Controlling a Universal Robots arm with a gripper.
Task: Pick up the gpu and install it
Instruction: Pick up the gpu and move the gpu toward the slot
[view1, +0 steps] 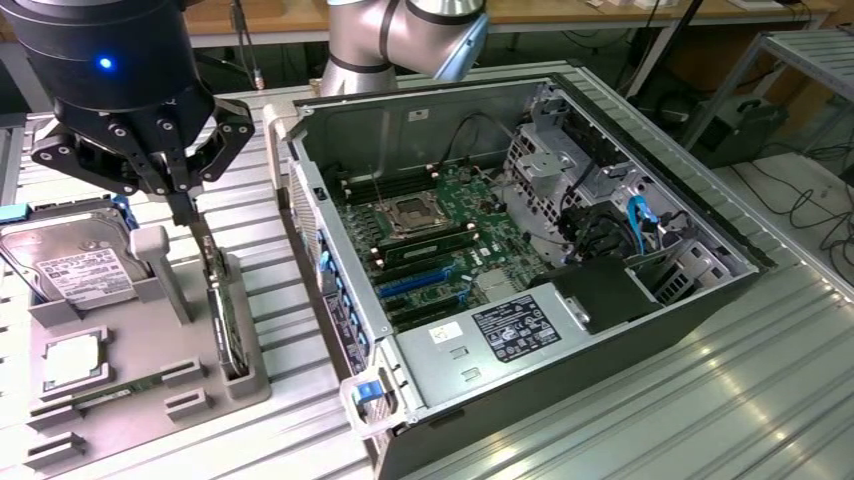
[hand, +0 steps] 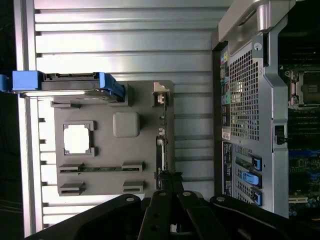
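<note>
The gpu (view1: 224, 320) stands on its long edge in a slot along the side of the grey holder block (view1: 140, 385) that faces the case. In the wrist view the gpu (hand: 160, 145) is a thin edge-on strip with its silver bracket end farthest from the fingers. My gripper (view1: 183, 212) hangs well above the card, over its nearer half, fingers shut with nothing between them. From the wrist camera the gripper (hand: 167, 177) has its tips meeting over the near end of the card. The open computer case (view1: 627, 180) exposes the green motherboard (view1: 441, 235).
A silver hard drive (view1: 80, 265) with blue rails leans on the holder block's far end. A processor (view1: 74, 360) and a memory stick (hand: 100, 169) lie in the block's (hand: 145, 165) other recesses. The case's perforated rear wall (hand: 245, 100) rises close beside the block.
</note>
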